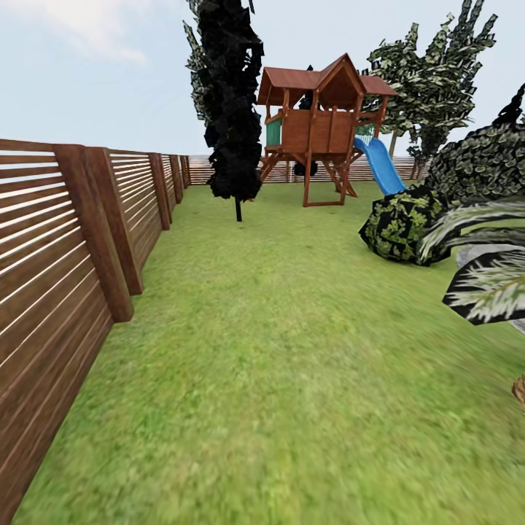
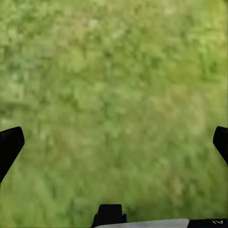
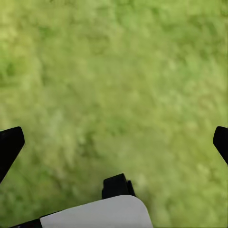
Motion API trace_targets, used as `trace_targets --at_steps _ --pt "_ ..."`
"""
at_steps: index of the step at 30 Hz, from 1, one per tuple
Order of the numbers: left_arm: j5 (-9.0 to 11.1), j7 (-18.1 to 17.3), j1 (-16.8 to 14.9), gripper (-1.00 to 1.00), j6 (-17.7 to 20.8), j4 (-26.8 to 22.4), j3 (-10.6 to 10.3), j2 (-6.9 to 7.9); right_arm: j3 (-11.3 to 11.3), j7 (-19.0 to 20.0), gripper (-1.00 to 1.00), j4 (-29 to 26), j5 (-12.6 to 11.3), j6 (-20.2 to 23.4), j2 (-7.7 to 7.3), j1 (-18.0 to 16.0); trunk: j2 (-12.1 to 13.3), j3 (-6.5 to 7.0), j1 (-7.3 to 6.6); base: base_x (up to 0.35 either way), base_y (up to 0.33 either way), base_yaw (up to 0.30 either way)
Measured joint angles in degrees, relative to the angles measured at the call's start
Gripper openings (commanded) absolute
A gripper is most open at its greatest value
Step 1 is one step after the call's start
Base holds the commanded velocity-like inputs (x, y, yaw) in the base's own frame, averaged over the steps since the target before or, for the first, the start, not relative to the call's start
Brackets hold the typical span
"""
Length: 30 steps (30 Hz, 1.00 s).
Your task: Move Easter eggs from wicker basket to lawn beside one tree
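The lawn (image 1: 277, 350) stretches ahead of me as short, mottled green grass. The Easter eggs, the wicker basket and a thick-trunked tree are out of view. My left gripper (image 2: 114, 147) hangs open over bare grass, its dark fingertips (image 2: 9, 145) far apart with nothing between them. Grass also lies under my right gripper (image 3: 114, 145), which is open and empty, one black fingertip (image 3: 9, 145) at each side of its view.
A brown slatted fence (image 1: 65, 262) runs along the left. A dark cypress-like tree (image 1: 232, 102) and a wooden playhouse (image 1: 321, 124) with a blue slide (image 1: 380, 166) stand at the back. Bushes (image 1: 401, 222) and palm fronds (image 1: 488, 284) crowd the right.
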Motion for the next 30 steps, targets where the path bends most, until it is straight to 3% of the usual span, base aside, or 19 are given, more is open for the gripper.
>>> trace_targets --at_steps 30 --pt "0.0 0.0 0.0 1.0 0.0 0.0 0.1 0.14 0.0 0.0 1.0 0.0 0.0 0.0 0.0 0.0 0.0 0.0 0.0 0.337 0.0 0.0"
